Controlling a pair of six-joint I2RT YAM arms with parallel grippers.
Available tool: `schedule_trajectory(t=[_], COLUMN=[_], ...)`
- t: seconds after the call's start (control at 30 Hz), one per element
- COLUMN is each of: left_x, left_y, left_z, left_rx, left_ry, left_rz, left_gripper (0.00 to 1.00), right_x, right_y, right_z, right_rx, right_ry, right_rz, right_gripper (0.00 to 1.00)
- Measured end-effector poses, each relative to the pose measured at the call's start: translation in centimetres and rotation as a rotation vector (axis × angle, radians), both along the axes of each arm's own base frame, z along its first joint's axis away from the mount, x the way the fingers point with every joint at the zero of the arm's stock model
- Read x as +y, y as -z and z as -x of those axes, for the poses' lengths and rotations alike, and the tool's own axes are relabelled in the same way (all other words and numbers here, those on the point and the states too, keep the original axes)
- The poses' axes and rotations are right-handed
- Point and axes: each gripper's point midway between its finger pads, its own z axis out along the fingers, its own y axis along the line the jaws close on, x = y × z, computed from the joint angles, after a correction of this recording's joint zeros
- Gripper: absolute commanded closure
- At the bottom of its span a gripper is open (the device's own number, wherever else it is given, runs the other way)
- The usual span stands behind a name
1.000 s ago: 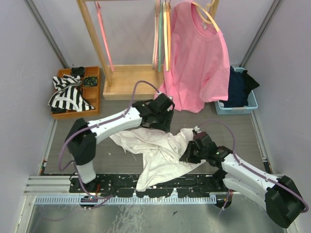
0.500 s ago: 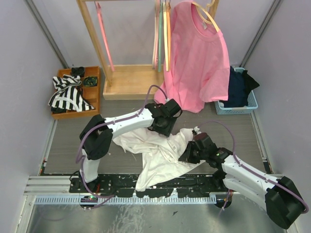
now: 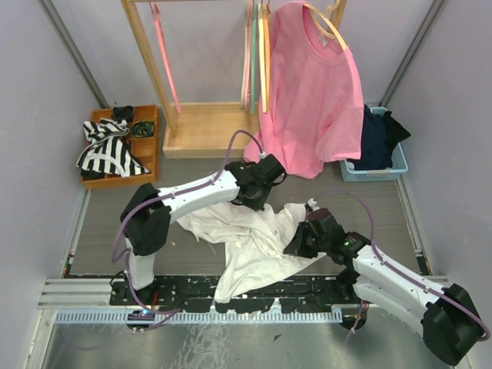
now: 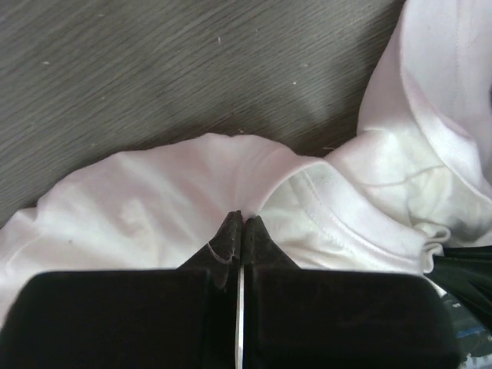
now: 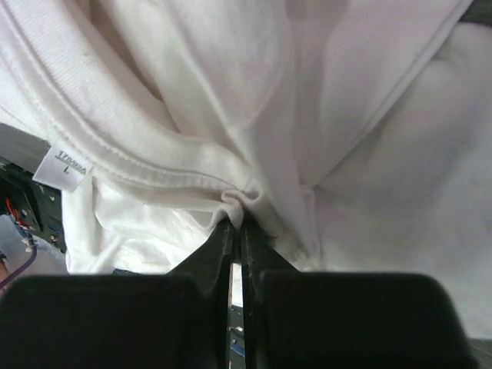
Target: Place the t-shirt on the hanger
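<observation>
The white t-shirt [image 3: 246,234] lies crumpled on the grey table between the two arms. My left gripper [image 3: 258,201] is at its far edge, shut on a pinched fold of the cloth [image 4: 243,217]. My right gripper [image 3: 297,244] is at the shirt's right side, shut on a bunched bit of the collar seam [image 5: 237,217]; the size label [image 5: 65,165] shows to the left of it. The orange hanger [image 3: 264,69] hangs on the wooden rack at the back among other hangers, well away from both grippers.
A pink t-shirt [image 3: 315,100] hangs on a cream hanger [image 3: 327,23] on the rack [image 3: 204,131]. A wooden tray [image 3: 150,146] at the back left holds striped cloth [image 3: 108,150]. A blue basket [image 3: 377,171] of dark clothes stands at the back right.
My left gripper has dropped onto the shirt's far edge and closed from open to shut on a fold. The right gripper has kept its grip and barely moved.
</observation>
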Motion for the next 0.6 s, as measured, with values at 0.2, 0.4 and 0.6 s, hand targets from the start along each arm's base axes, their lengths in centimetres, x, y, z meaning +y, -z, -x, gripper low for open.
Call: schedule_trajectory(t=[0.2,0.4,0.6], left_x=[1.5,4.5,7.1], left_y=[-6.4,-13.2,-20.0], left_z=[-0.2,-0.3,-2.3], left_rx=[-0.111,-0.24,-0.361], left_ry=[-0.02,-0.053,-0.104], left_rz=[0.066,0.135,0.189], left_gripper=[1.0,1.0,1.0], right_x=[0.3,1.3,2.0], right_y=[-4.1,-11.3,-18.5], right_z=[-1.5,-4.9,-8.7], right_rx=[-0.061,-0.213,-0.346], right_ry=[0.007,0.012,0.019], right_rz=[0.008,-0.006,0.043], right_gripper=[0.99,0.99,0.99])
